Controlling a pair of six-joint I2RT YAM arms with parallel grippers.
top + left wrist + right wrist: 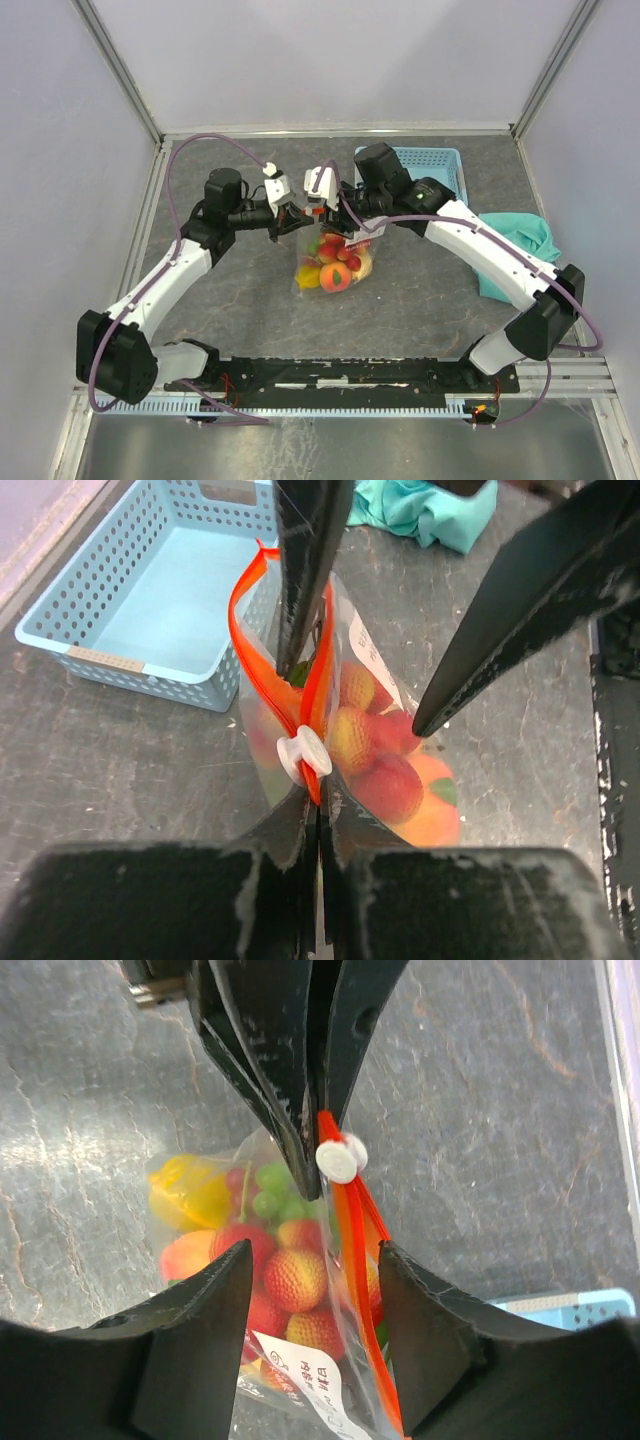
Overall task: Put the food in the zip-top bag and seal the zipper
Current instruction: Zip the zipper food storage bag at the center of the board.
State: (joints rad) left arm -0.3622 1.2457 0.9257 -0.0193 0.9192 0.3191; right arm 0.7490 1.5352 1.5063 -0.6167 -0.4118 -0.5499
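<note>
From above, saw the bag (pixel 330 255) upright on the desk (pixel 430 310), food (pixel 336 277) already inside. From the left wrist, found the left end effector (pixel 318 850) pinching the bag's end by the white slider (pixel 303 753), the zipper (pixel 243 640) gaping. From the right wrist, found the right end effector (pixel 312 1250) spread around the bag. Had only the zipping left to do, by the look of it.

Light-blue perforated plastic basket (pixel 447 162) at far right of dark, mottled table (pixel 420 300). Crumpled teal cloth (pixel 515 245) near the basket, nearer right edge; possibly not touching.
</note>
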